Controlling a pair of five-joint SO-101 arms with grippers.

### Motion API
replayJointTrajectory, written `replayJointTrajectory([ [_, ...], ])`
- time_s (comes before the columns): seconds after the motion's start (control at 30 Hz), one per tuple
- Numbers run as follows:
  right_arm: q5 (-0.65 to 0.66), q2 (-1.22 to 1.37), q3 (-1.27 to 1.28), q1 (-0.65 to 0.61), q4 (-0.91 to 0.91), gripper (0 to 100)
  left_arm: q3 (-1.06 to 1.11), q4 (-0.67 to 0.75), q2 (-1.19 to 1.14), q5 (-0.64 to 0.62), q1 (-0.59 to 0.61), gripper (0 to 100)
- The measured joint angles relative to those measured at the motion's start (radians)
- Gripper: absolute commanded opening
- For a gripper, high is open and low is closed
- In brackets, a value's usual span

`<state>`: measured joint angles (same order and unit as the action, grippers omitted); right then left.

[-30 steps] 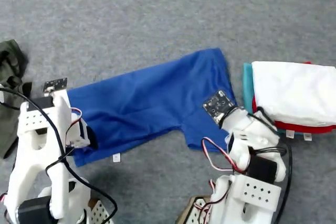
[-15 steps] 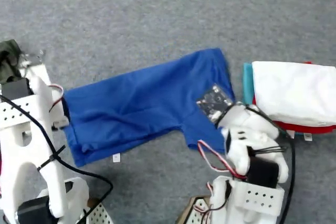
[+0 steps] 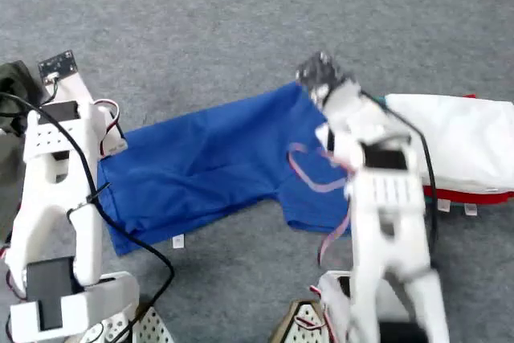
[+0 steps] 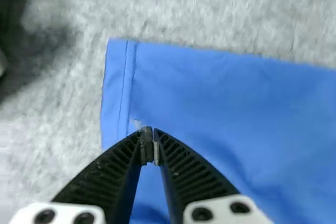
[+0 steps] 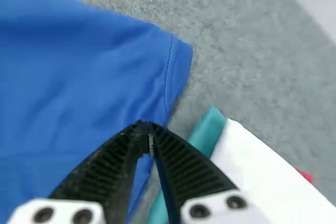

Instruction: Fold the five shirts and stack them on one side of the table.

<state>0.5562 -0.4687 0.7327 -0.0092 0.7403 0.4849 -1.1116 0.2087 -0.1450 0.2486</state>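
Grey felt table spreads wide past the blue shirt's far edge. The left gripper has its fingers pressed together, holding nothing visible, tips just inside one hemmed edge. The right gripper, likewise closed, hangs over the opposite hem, with the folded stack just beside its tips.

high: above, looking down | wrists: close, downward | shared: blue shirt

The left arm stands tall, and its top bends forward and down. The left gripper points down with its jaws pressed together. The right arm is stretched far forward. The right gripper has its jaws closed tight too.
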Motion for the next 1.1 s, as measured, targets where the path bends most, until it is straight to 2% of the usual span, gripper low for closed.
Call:
replayJointTrajectory([
  [0.2, -0.029, 0.439, -0.333, -0.002, -0.003, 0.5, 0.008, 0.081, -0.049, -0.018, 0.000, 2],
  [0.5, -0.029, 0.891, -0.687, -0.018, 0.074, 0.5, 0.206, 0.347, -0.130, -0.021, 0.095, 2],
  [0.63, -0.029, 1.008, -0.799, -0.006, 0.117, 0.5, 0.215, 0.368, -0.155, -0.003, 0.152, 2],
  [0.77, -0.029, 1.080, -0.872, 0.005, 0.127, 0.5, 0.215, 0.371, -0.155, 0.011, 0.158, 2],
  [1.0, -0.029, 1.097, -0.925, 0.025, 0.129, 0.5, 0.201, 0.371, -0.155, 0.014, 0.176, 2],
  [1.1, -0.029, 1.097, -0.942, 0.035, 0.160, 0.4, 0.146, 0.324, -0.155, 0.014, 0.201, 2],
])
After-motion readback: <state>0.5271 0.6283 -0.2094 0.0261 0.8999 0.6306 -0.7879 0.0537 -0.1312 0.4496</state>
